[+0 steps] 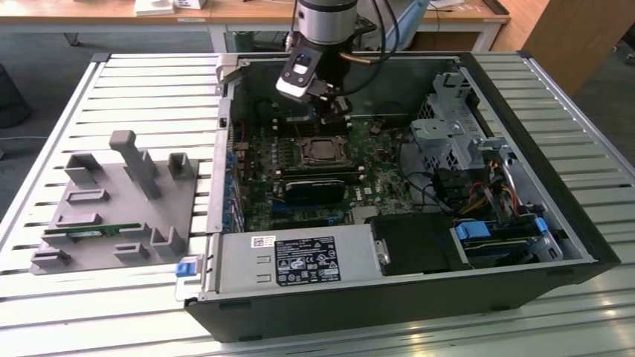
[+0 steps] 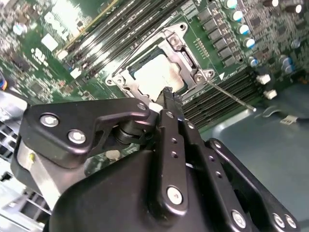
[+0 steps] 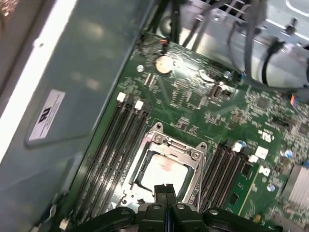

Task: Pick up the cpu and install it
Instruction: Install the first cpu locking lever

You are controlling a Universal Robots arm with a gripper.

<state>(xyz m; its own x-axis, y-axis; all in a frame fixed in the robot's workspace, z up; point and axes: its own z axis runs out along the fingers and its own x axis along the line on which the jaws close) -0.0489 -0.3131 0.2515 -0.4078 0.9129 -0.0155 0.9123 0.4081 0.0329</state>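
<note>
The cpu [image 1: 320,151] lies flat inside the motherboard socket frame [image 1: 320,140], silver top up, within the open computer case. Both wrist views look down on it: the cpu [image 2: 155,76] [image 3: 161,171] sits square in the socket frame [image 2: 179,42] [image 3: 170,144]. My gripper [image 1: 335,119] hangs just above the far edge of the socket. Its black fingers are pressed together at the tip, so the gripper [image 3: 166,189] [image 2: 169,96] is shut with nothing between them, close over the chip's edge.
A thin socket lever [image 2: 231,94] sticks out beside the frame, and memory slots [image 3: 116,140] flank it. The case holds a power supply [image 1: 297,260], a drive cage [image 1: 456,134] and cables [image 1: 486,197]. On the exterior view's left a grey fixture [image 1: 109,208] carries a green memory stick [image 1: 94,233].
</note>
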